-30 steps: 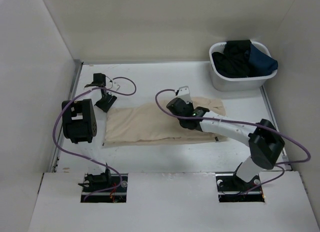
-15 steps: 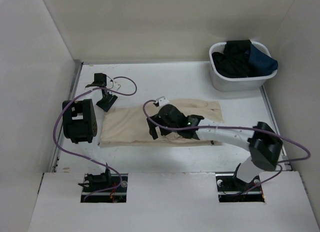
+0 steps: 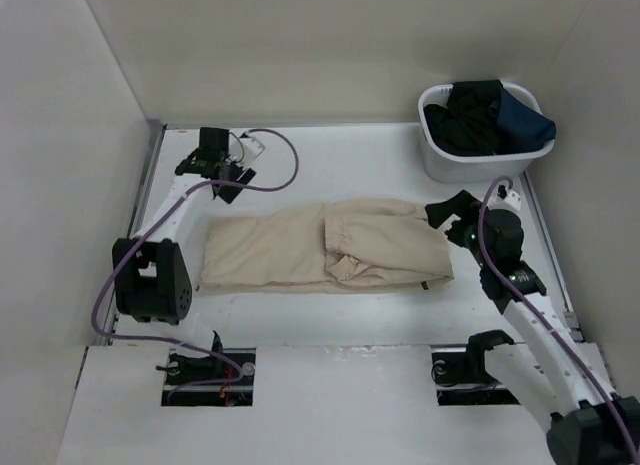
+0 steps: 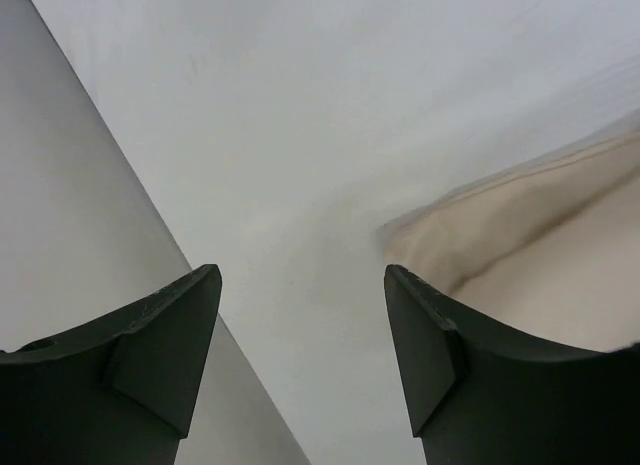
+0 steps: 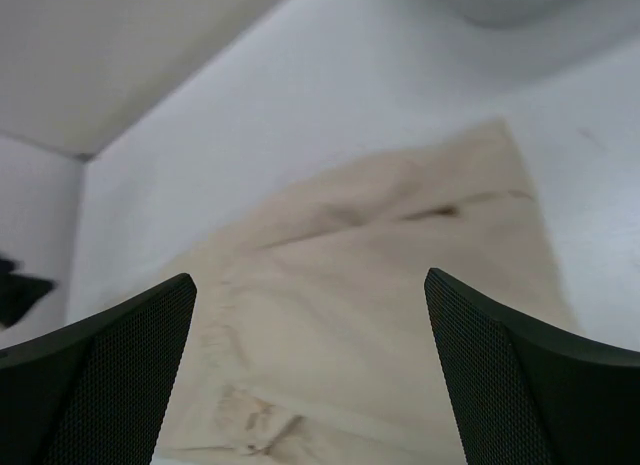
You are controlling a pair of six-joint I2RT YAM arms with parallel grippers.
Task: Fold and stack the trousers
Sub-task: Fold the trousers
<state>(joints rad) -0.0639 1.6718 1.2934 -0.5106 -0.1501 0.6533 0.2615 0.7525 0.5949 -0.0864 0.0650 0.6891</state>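
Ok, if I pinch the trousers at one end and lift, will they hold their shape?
Probably floppy: the trousers lie flat and wrinkled, so a lifted end should sag and drape. The folded-over layer on their right half looks loose and may slip open. Pushing would likely bunch the cloth rather than slide it whole.

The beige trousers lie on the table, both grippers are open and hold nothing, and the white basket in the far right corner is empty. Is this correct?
No: the white basket is not empty; the top external view shows dark garments in it. The trousers lie on the table, and the left gripper and right gripper are open, holding nothing.
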